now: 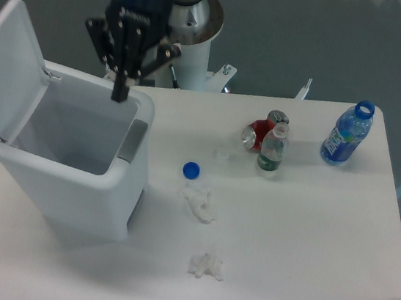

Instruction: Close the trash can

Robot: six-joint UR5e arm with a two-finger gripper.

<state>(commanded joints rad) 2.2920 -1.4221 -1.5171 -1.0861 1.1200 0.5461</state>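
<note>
Trash can fills the left of the frame, its lid swung up and leaning toward the upper left, the bin open. Labels on the blue bottle at upper right, the small bottle and the red cans at centre are too small to read. Above the bin's far rim, the gripper points down, fingers together, holding nothing visible.

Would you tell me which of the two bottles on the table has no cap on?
The small clear bottle beside the red can; its neck is open, whereas the blue bottle near the table's right edge is capped.
</note>
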